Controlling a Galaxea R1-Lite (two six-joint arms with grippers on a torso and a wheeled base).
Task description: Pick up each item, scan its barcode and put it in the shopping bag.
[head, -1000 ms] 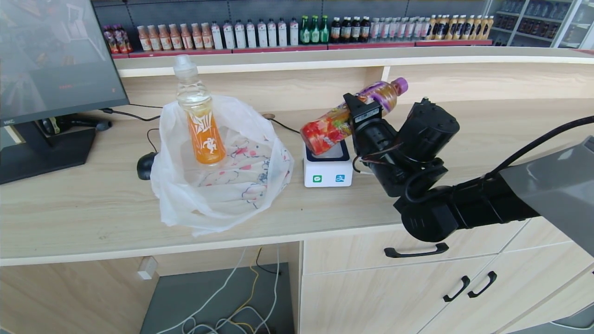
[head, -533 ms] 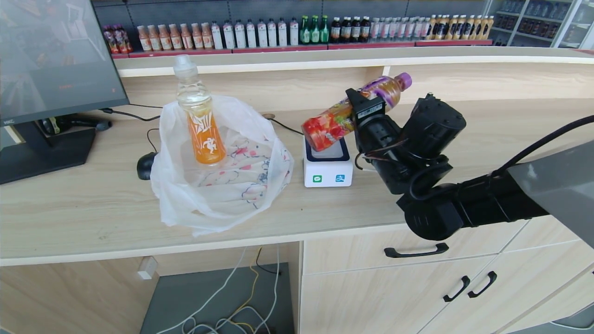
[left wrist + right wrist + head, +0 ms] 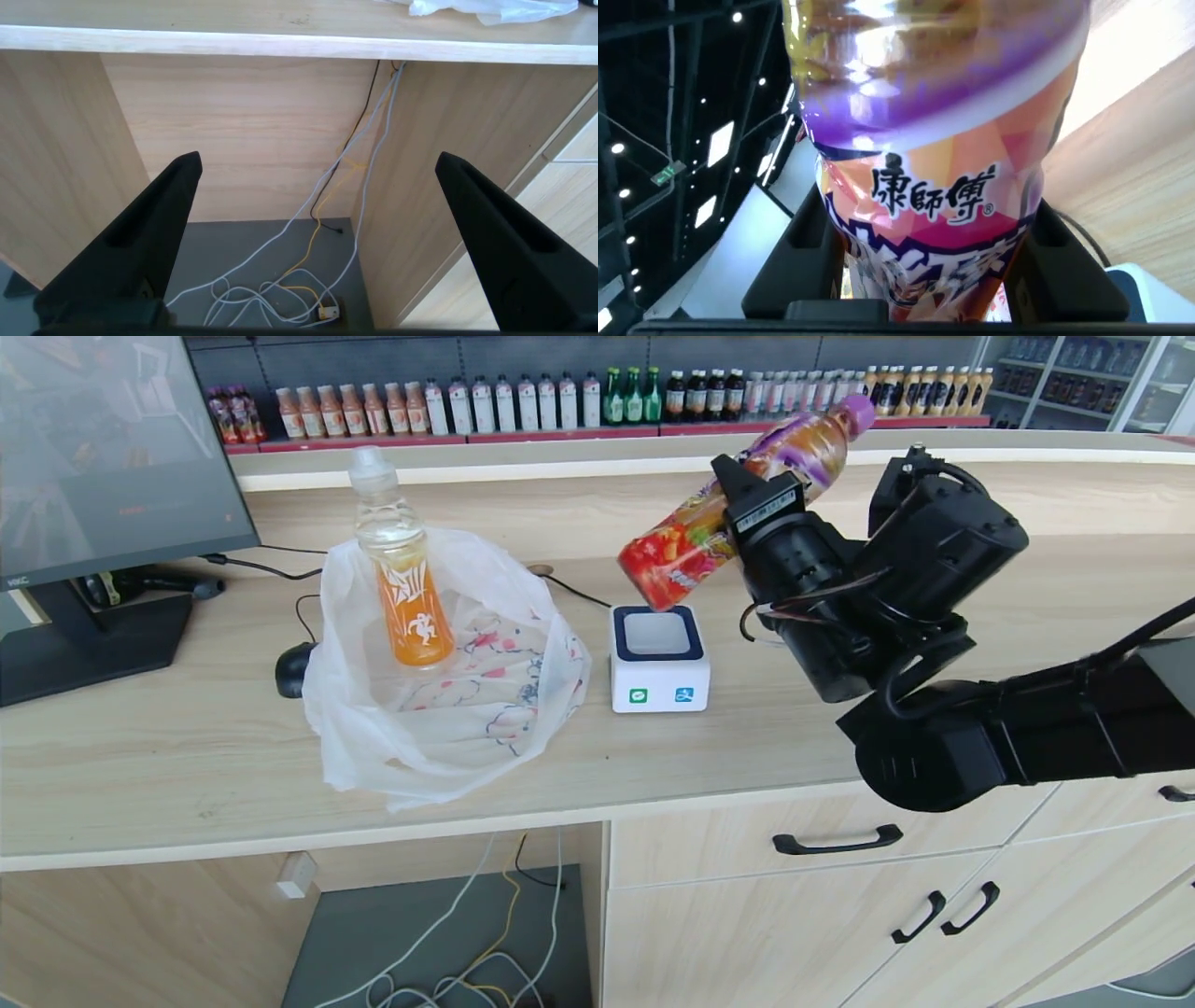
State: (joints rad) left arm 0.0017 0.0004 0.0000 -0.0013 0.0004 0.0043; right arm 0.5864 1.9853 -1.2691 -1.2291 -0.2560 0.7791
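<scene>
My right gripper (image 3: 761,485) is shut on a juice bottle (image 3: 719,518) with a red and purple label and a purple cap. It holds the bottle tilted, base down, in the air just above the white scanner box (image 3: 658,658) on the counter. The same bottle (image 3: 934,177) sits close up between the black fingers (image 3: 799,252) in the right wrist view. To the left stands a white shopping bag (image 3: 439,681), open, with an orange drink bottle (image 3: 401,569) upright inside it. My left gripper (image 3: 318,252) hangs open below the counter edge, facing the floor cables.
A monitor (image 3: 112,448) on a black stand sits at the counter's left, with a black mouse (image 3: 294,669) and cables beside the bag. A raised wooden ledge (image 3: 597,457) runs behind the counter. Shelves of bottles (image 3: 597,397) line the back wall. Drawers (image 3: 840,845) lie below.
My right gripper has lifted the juice bottle up and slightly right, off the scanner's window, tilting it more steeply. The bag and orange bottle have not moved.
</scene>
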